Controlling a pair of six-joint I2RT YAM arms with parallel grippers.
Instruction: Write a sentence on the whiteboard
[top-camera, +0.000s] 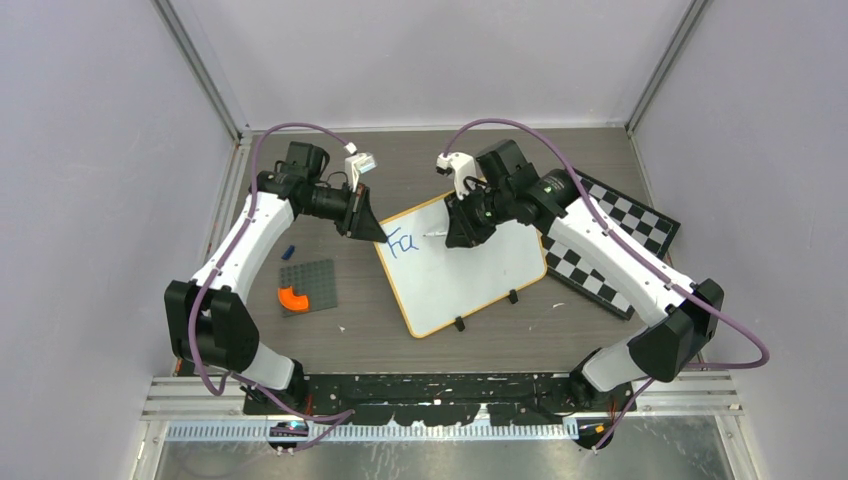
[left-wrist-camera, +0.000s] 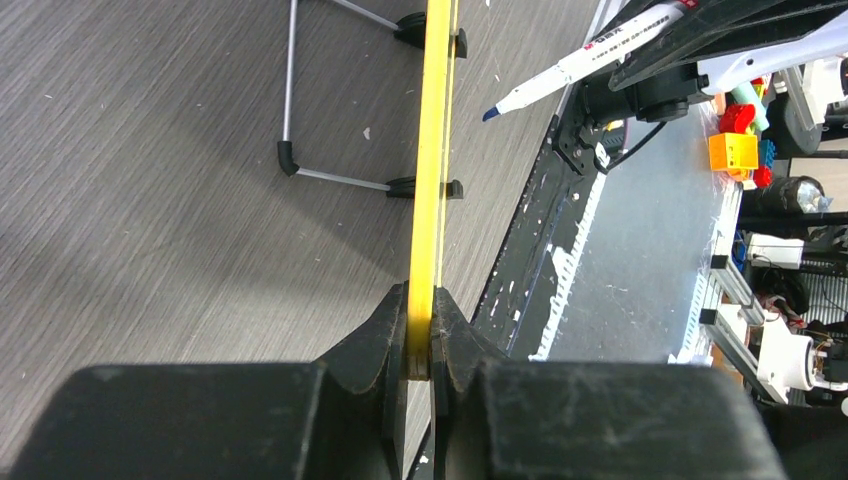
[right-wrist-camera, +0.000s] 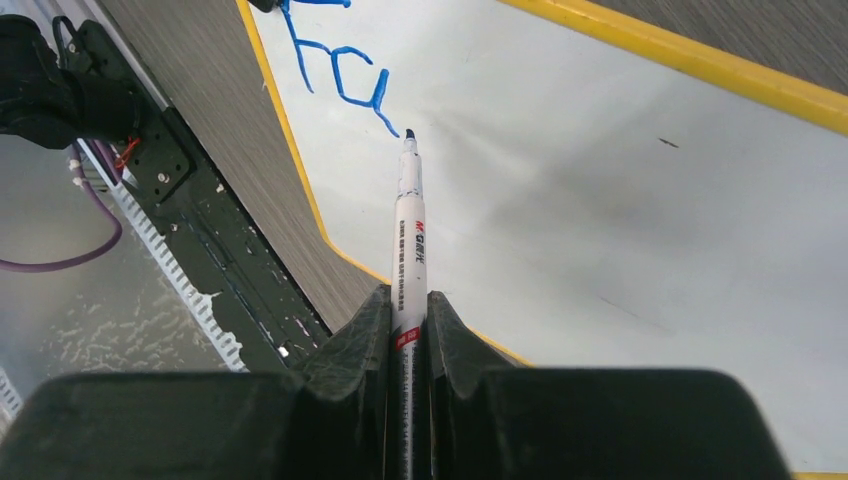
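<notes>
The whiteboard (top-camera: 470, 275) with its orange-yellow frame lies tilted in the middle of the table, with blue letters "Fa" (top-camera: 401, 243) near its upper left corner. My left gripper (top-camera: 370, 230) is shut on the board's left corner; the left wrist view shows its jaws clamping the yellow frame edge (left-wrist-camera: 432, 200). My right gripper (top-camera: 462, 232) is shut on a white marker (right-wrist-camera: 409, 250). The marker's tip (right-wrist-camera: 409, 134) is just right of the blue writing (right-wrist-camera: 345, 80), at or just above the board surface (right-wrist-camera: 620, 200). The marker also shows in the left wrist view (left-wrist-camera: 585, 60).
A black-and-white checkered board (top-camera: 610, 250) lies just to the right of the whiteboard. A grey baseplate (top-camera: 308, 285) with an orange curved piece (top-camera: 293, 298) sits at the left, a small blue piece (top-camera: 290, 250) above it. Two black clip feet (top-camera: 487, 310) hold the board's near edge.
</notes>
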